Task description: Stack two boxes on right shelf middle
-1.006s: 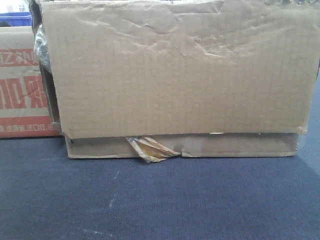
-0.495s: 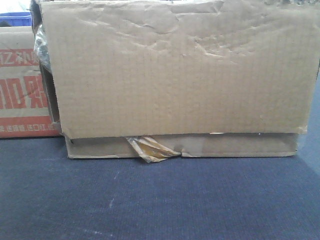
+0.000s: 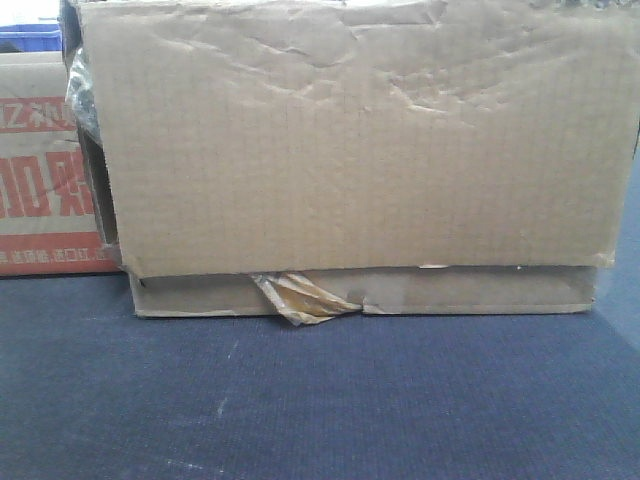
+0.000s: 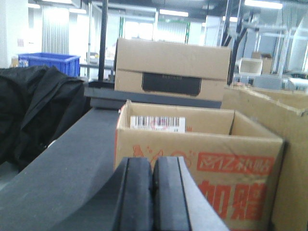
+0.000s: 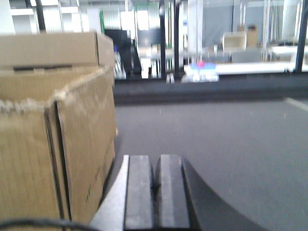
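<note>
In the front view the large plain brown box [image 3: 360,140] rests on the flatter brown box [image 3: 470,292], which has a torn tan tape strip [image 3: 300,297] at its lower edge. Both stand on a dark table top [image 3: 320,400]. My left gripper [image 4: 153,166] is shut with nothing in it, just short of a box with red lettering [image 4: 226,173]; the large box's edge [image 4: 269,108] is to its right. My right gripper [image 5: 156,166] is also shut and holds nothing, with the large box's side [image 5: 82,144] close on its left. The right shelf middle is out of view.
The red-lettered carton [image 3: 45,180] stands left of the stack, with a blue bin [image 3: 30,38] behind it. A further brown box with a dark cut-out [image 4: 172,70] sits at the back. A black jacket [image 4: 33,115] hangs at the left table edge.
</note>
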Controlling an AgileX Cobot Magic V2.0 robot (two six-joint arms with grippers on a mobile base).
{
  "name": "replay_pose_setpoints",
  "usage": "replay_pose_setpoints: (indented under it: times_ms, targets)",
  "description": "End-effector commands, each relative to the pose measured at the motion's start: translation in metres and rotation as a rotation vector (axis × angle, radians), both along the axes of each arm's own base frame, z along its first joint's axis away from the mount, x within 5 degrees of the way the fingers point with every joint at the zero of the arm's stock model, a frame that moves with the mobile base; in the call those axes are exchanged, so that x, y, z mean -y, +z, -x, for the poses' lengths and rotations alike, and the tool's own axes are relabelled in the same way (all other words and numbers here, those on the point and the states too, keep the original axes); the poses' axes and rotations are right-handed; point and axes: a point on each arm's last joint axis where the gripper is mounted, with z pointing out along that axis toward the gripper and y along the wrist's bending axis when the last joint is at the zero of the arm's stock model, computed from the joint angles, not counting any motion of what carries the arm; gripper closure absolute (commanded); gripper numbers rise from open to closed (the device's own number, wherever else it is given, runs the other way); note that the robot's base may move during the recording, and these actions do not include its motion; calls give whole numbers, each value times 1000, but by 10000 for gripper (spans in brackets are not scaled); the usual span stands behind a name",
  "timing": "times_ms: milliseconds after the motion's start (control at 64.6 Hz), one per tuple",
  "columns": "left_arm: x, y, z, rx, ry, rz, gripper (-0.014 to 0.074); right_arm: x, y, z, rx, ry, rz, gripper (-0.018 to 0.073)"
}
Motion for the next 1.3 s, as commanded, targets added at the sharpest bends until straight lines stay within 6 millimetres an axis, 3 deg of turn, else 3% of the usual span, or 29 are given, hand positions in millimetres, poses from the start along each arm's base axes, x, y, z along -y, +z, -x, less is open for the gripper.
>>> replay_pose_setpoints:
  times_ms: [0, 108, 170, 294, 387, 511, 604, 665, 758, 851, 975, 1052, 1145, 1284]
  targets:
    - [0, 13, 3, 70, 5, 9, 708, 0, 7, 1, 66, -5, 8, 712]
    - [0, 47, 12, 159, 4, 8, 708, 0, 35, 8, 106, 1, 6, 712]
    - [0, 74, 22, 207, 3, 7, 708, 0, 63, 17, 155, 6, 4, 712]
    - [1, 128, 37, 180, -3, 7, 708, 1, 116, 40, 225, 5, 41, 712]
    - [1, 162, 39, 145, -2, 1, 708, 2, 149, 46, 218, -21, 110, 712]
    - [1, 202, 27, 100, -3, -1, 708, 2, 186, 34, 145, -39, 156, 711]
    - [0, 218, 9, 7, 13, -27, 706, 1, 203, 7, 27, -32, 163, 673]
    - [-1, 222, -5, -59, 13, -26, 706, 0, 208, -9, -36, -24, 164, 611]
    - [-1, 223, -28, -148, 12, -25, 706, -3, 209, -38, -112, 3, 170, 435]
    - [-1, 218, -46, -203, 6, -27, 706, -6, 201, -64, -186, 16, 177, 229]
    - [1, 211, -66, -267, -9, -42, 706, -8, 188, -91, -285, 24, 183, 43]
    - [1, 206, -77, -302, -10, -47, 706, -9, 184, -98, -311, 27, 184, -10]
    - [1, 201, -87, -338, -11, -47, 698, -10, 180, -106, -336, 33, 173, 3]
    - [1, 197, -96, -366, -11, -49, 509, -11, 180, -106, -340, 40, 156, 9]
